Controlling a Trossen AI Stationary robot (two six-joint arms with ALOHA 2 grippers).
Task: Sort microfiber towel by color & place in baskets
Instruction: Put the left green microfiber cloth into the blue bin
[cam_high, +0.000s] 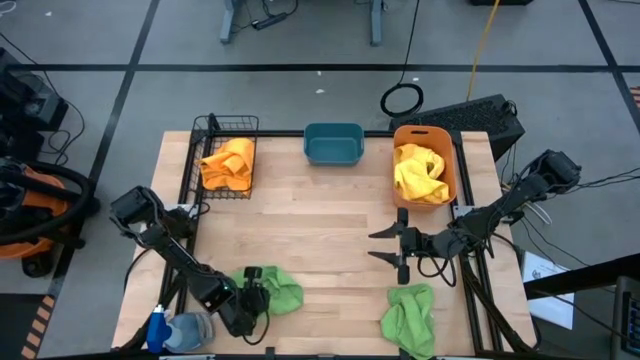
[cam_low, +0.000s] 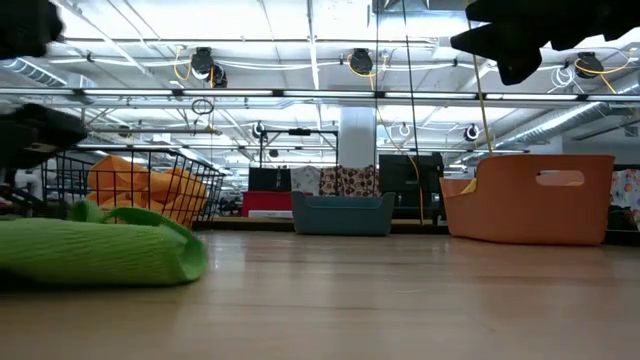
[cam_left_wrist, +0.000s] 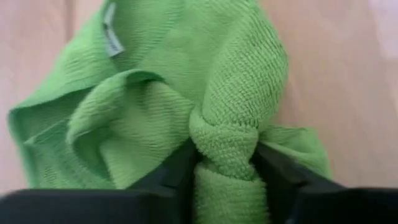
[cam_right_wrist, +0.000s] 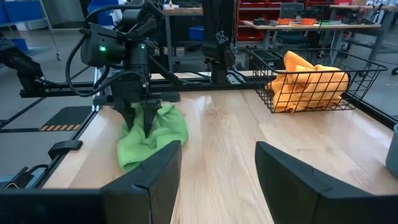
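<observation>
A green microfiber towel (cam_high: 283, 291) lies crumpled on the wooden table near its front left, with my left gripper (cam_high: 250, 293) down on it and shut on a fold. It also shows in the right wrist view as the green towel (cam_right_wrist: 155, 134) under the left gripper (cam_right_wrist: 140, 124). My right gripper (cam_high: 388, 245) hangs open above the table's right half, holding nothing. A second green towel (cam_high: 410, 318) lies at the front right. The black wire basket (cam_high: 215, 128) holds an orange towel (cam_high: 228, 165). The orange bin (cam_high: 425, 133) holds a yellow towel (cam_high: 420, 175). The teal tub (cam_high: 333, 143) stands between them. My left gripper pinches a bunched-up ridge of the green towel (cam_left_wrist: 224, 149) between its two fingers (cam_left_wrist: 177, 171), a fold rather than an edge. The fingers come from above, slanting down. The rest of the towel lies slack on the table around the hold.
The three baskets stand in a row along the table's far edge. A blue and pale object (cam_high: 175, 330) sits at the near left corner, beside the left arm. Bare wood lies across the middle of the table (cam_high: 320, 225).
</observation>
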